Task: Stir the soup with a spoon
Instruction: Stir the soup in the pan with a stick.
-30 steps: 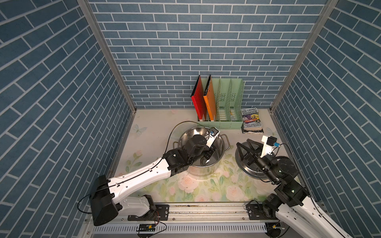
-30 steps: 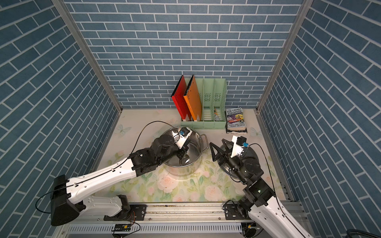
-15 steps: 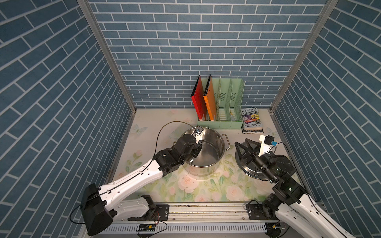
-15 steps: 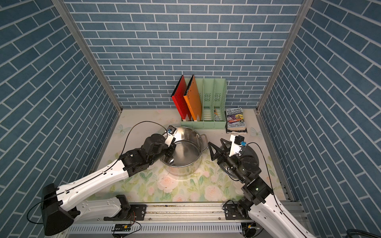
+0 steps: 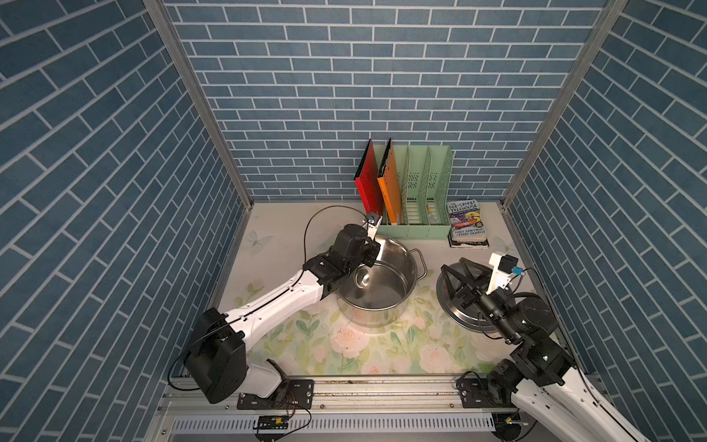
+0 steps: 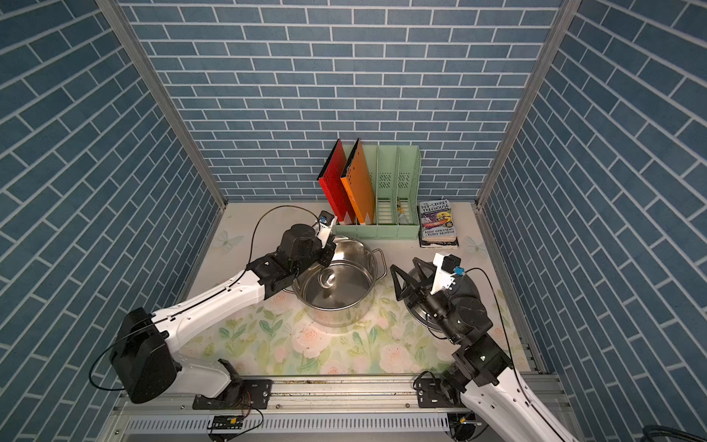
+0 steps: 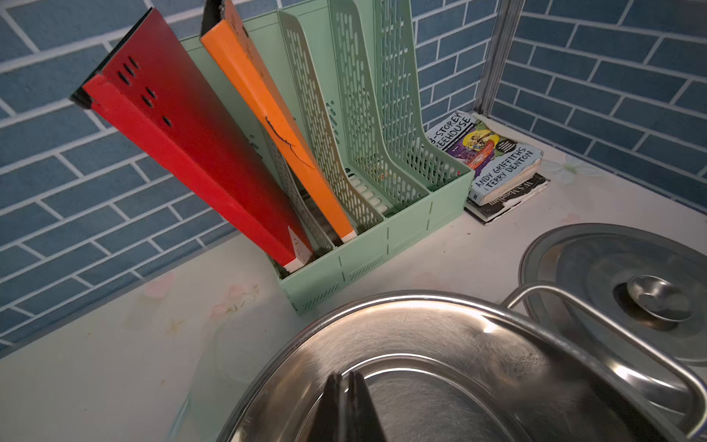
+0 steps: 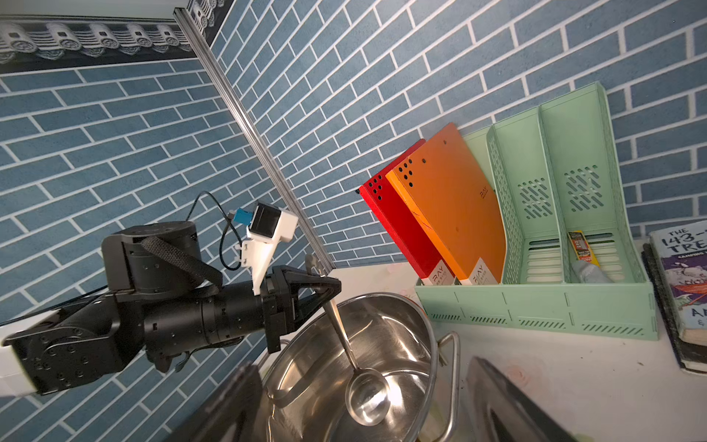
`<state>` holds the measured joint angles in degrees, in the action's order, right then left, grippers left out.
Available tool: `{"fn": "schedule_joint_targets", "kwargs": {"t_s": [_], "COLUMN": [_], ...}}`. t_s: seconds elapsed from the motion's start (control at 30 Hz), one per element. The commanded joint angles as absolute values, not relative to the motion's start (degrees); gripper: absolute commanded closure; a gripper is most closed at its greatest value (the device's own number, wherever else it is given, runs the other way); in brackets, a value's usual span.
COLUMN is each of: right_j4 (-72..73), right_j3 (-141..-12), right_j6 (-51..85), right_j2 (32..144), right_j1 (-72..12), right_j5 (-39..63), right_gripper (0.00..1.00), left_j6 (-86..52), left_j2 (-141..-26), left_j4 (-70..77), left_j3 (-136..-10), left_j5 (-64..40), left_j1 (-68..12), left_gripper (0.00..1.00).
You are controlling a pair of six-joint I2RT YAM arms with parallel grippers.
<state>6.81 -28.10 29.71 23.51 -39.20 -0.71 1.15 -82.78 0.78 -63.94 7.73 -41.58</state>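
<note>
Steel pot (image 5: 408, 268) sits mid-counter, shiny bare metal inside, with the spoon (image 8: 346, 344) in it: bowl low near the pot floor, handle leaning up to the left gripper (image 8: 325, 285), which is clenched on it over the rim. Right gripper (image 5: 457, 273) hangs spread wide above the lid (image 5: 451, 317), which lies flat beside the pot. Green file rack (image 5: 421, 230) at the back edge holds a red folder (image 5: 367, 183), an orange folder (image 5: 390, 187) and a small packet (image 8: 581, 248) in the end slot by the books (image 5: 466, 222).

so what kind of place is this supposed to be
Likely a robot test cell dressed as a kitchen corner: blue brick-print wall panels on aluminium posts, two white robot arms on a front rail, and a steel stockpot, lid off, near a green file rack.
</note>
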Motion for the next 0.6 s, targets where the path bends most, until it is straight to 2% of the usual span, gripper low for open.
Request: {"fn": "schedule_joint_targets", "kwargs": {"t_s": [0.0,0.27,0.57], "right_j4": [4.6,2.6,2.8], "right_j3": [-28.2,-28.7,-28.5], "right_j6": [30.1,29.5,29.1], "right_j2": [21.2,19.9,19.9], "right_j1": [-39.4,-39.4,-39.4], "right_j5": [-2.2,-3.1,-3.1], "right_gripper": [0.12,0.12,0.12], "left_j6": [1.3,2.4,2.8], "left_j2": [-83.8,-87.3,-88.3], "left_j4": [6.9,8.3,6.3], "left_j3": [-66.5,-70.0,-70.3], "left_j5": [2.2,-0.2,2.5], "left_j1": [-41.5,-45.5,-52.1], "left_gripper": [1.00,1.00,1.00]}}
